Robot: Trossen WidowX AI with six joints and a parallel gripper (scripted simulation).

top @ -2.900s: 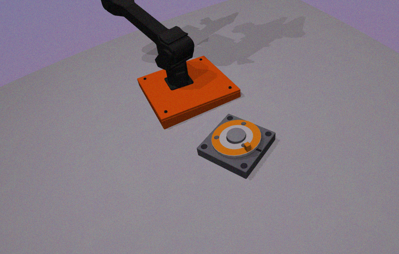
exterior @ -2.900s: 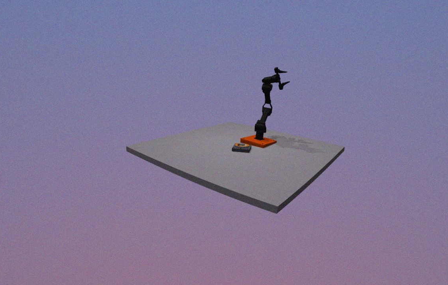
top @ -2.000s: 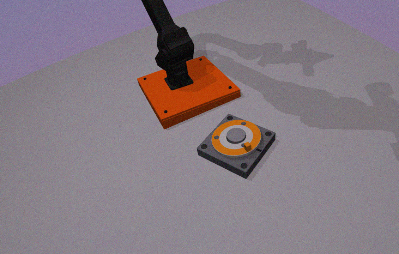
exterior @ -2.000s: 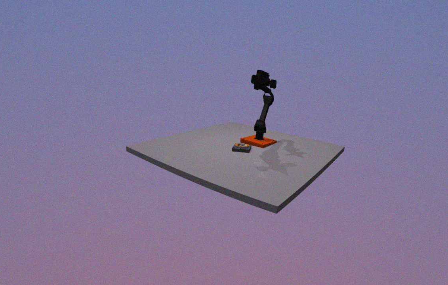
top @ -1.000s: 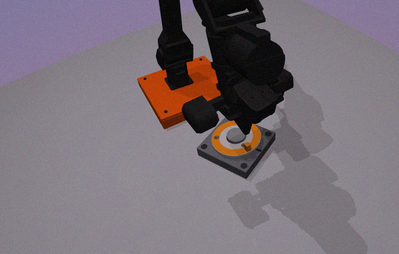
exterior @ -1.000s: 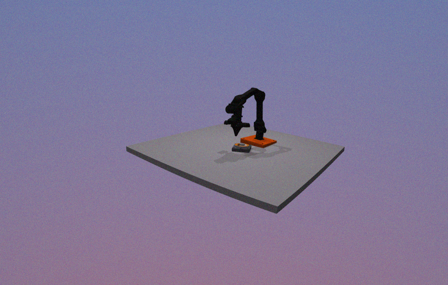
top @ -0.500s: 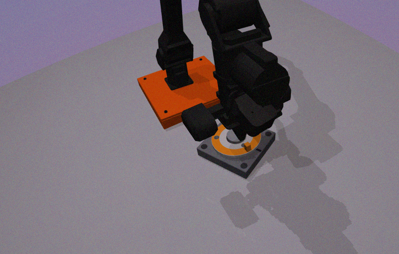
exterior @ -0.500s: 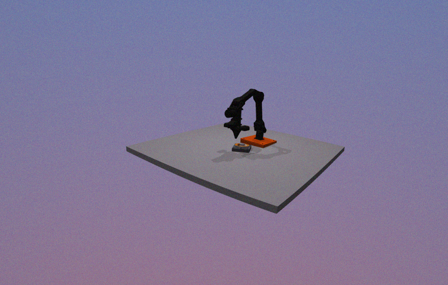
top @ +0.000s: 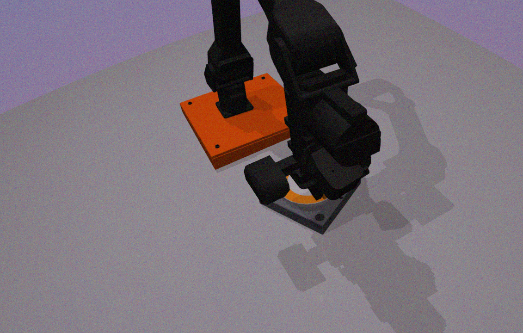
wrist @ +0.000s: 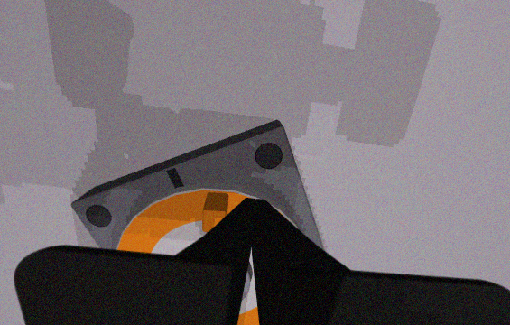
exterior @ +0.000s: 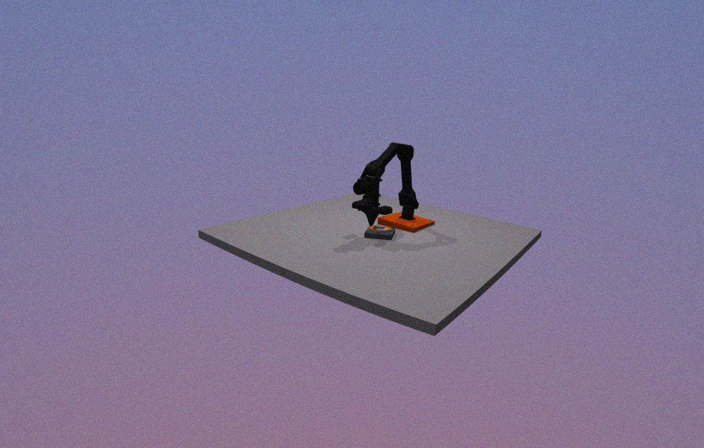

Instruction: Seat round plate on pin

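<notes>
Hovering low over the plate (wrist: 164, 217), the gripper (wrist: 252, 205) is clenched tight w/ nothing between the fingers; jaws meet in one blunt wedge. That reads as a pushing tool, not a grasp: prob. meant to nudge the tab (wrist: 215, 205) sideways and spin the plate round the post. Wrist view puts the wedge tip just beside the tab, to its right, over the plate's outer edge; can't tell whether tip touches tab or plate yet.

Plate is on the base (wrist: 241, 164), mostly hidden under the gripper. Only an orange arc plus a bit of the pale inner ring shows. Post, pin and the hole by the tab aren't visible now, so can't confirm tilt or seating. A short dark index mark (wrist: 174, 177) sits on the base just past the plate rim, a little left of the tab. If that mark flags the pin's side, the tab likely needs a small turn toward it; that's a guess.

Arm pose: upper link rises from the orange mount (top: 230, 124), elbow folds over, forearm drops steeply so the wrist points almost straight down at the base. Gripper body crosses over the plate in top view. Base sits on the worktop (exterior: 432, 267) near the mount, on its front side.
</notes>
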